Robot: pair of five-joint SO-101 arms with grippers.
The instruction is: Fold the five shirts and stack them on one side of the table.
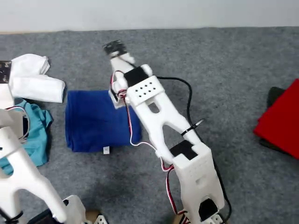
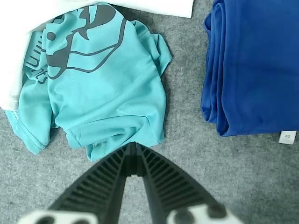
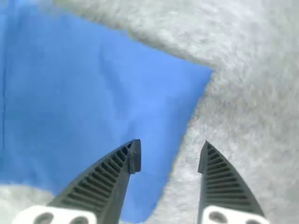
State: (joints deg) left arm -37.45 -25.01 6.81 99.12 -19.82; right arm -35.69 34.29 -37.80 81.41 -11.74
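Shirts lie scattered over a grey, carpet-like surface (image 1: 233, 60). Farthest left, a white shirt (image 1: 35, 79) sits bunched toward the far side. A crumpled teal shirt (image 1: 37, 135) with a dark grey print touches it on the near side. The left arm (image 1: 22, 172) rises from the near left corner and covers part of the teal shirt in the high view. In the left wrist view, the left gripper (image 2: 135, 148) has its fingers pressed together with nothing between them. The tips appear right at the teal shirt's hem, but they hang well clear of the cloth.

Just beside the teal shirt, across a narrow strip of bare surface, the blue shirt (image 1: 96, 121) lies flat, folded into a rough rectangle. A small white tag (image 1: 106, 150) shows at its near edge. The right arm (image 1: 159, 116) stretches from the near edge toward the blue shirt's far right corner. In its wrist view, the right gripper (image 3: 170, 156) holds its fingers spread wide and grips nothing. One finger is over the blue cloth and the other over bare surface, straddling the shirt's edge close to a corner.

Well apart, at the right edge, a red shirt (image 1: 280, 121) is cut off by the frame. A dark cloth (image 1: 273, 95) shows from under its left side.
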